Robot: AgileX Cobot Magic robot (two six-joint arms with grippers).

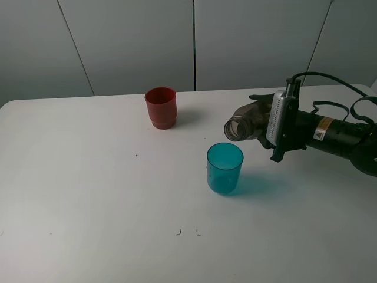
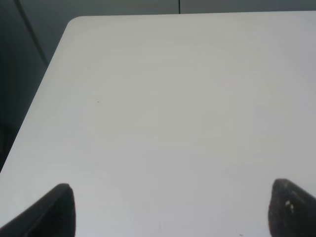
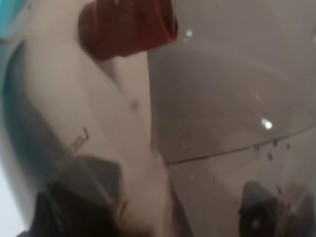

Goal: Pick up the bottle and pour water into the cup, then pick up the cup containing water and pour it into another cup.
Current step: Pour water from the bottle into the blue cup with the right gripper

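Smoky grey-brown plastic marks the bottle (image 1: 242, 125), which lies nearly level in the air. Its open mouth is turned toward the left of the high view and sits just above the far rim of the teal cup (image 1: 224, 168); whether it is squarely over the opening I cannot tell. The right gripper (image 1: 268, 122) is clamped around the bottle's body with its dark fingers. The right arm (image 1: 336, 137) reaches in from the right edge of the table (image 1: 88, 194), stretched almost horizontal, its wrist rolled so that the bottle is tipped onto its side.

The teal cup stands upright near the table's middle. The red cup (image 1: 161, 107) stands upright farther back and to the left, well apart from both. The right wrist camera looks through the bottle's blurred wall (image 3: 207, 98), and the red cup (image 3: 128, 24) shows beyond it.

The left gripper (image 2: 173, 212) hangs over the white tabletop, its dark fingertips (image 2: 58, 212) spread wide apart.
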